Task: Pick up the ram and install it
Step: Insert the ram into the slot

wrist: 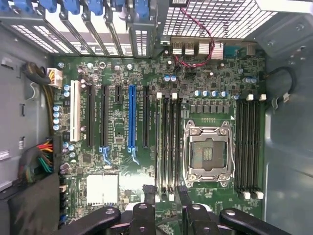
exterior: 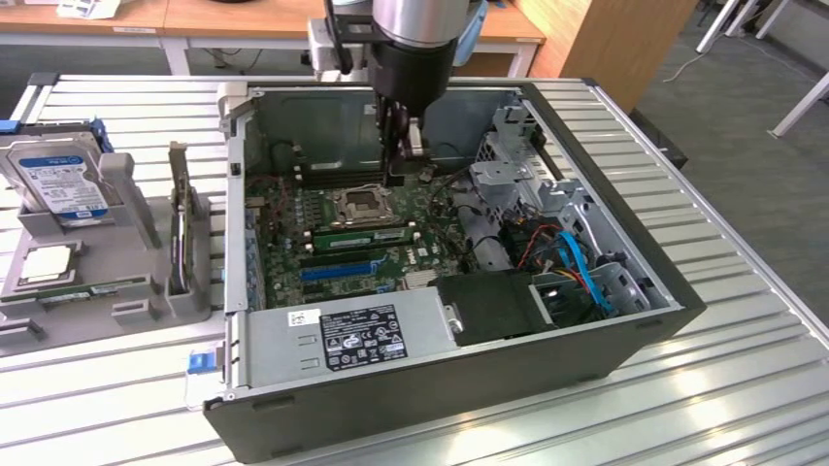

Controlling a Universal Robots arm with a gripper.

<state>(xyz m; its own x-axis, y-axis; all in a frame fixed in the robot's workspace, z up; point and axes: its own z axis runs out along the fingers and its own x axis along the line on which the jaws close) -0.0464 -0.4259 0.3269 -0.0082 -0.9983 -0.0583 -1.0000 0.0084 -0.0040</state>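
A long green ram stick [exterior: 363, 234] stands on edge in a slot just in front of the CPU socket [exterior: 361, 204] inside the open computer case [exterior: 428, 388]. A second thin green stick [exterior: 93, 289] lies in the grey holder outside the case, on the exterior view's left. My gripper [exterior: 406, 160] hangs low inside the case, over the near black memory slots [exterior: 340, 176] in front of the socket. In the wrist view my gripper [wrist: 166, 200] is open with nothing between its fingers [wrist: 148, 196], above the motherboard [wrist: 117, 132].
The grey holder [exterior: 155, 306] carries a hard drive [exterior: 58, 180], a CPU chip [exterior: 46, 262] and an upright expansion card [exterior: 179, 209]. Inside the case sit the power supply [exterior: 349, 335], drive cages [exterior: 518, 175] and blue and red cables [exterior: 570, 267]. The slatted metal table [exterior: 725, 388] surrounds the case.
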